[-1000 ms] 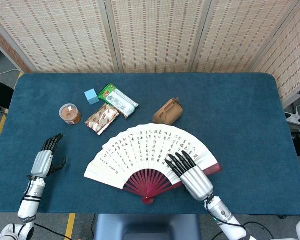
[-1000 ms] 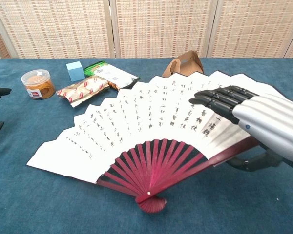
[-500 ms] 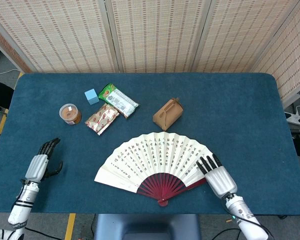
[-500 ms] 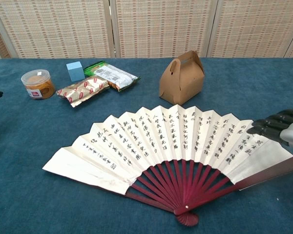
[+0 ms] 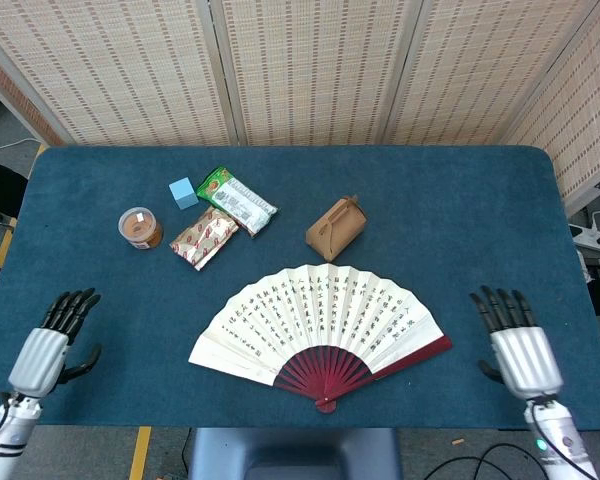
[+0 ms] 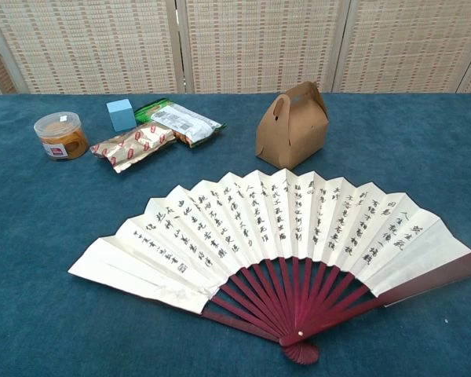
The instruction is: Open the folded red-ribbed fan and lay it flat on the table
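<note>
Fan [image 5: 315, 315] is fully spread & lying flat on the blue counter [image 5: 460, 220], near the front edge, about centre. Red ribs converge at the pivot at the front; white paper leaf w/ black calligraphy arcs toward the back. Nothing touches it.

Brown paper box w/ handle [image 5: 335, 227] stands just behind the fan's top edge, apart from it. Further back-left: silver/red snack pack [image 5: 204, 237], green/white snack pack [image 5: 237, 200] beside it, small light-blue cube [image 5: 183, 192], round clear tub w/ orange contents [image 5: 140, 228].

Right hand [image 5: 518, 345] sits over the counter at the front right corner, well apart from the fan; fingers [image 5: 495, 306] straight, spread, holding nothing. Left hand [image 5: 48, 342] at the front left corner, same: fingers extended, apart, empty. Neither hand shows in chest view.
</note>
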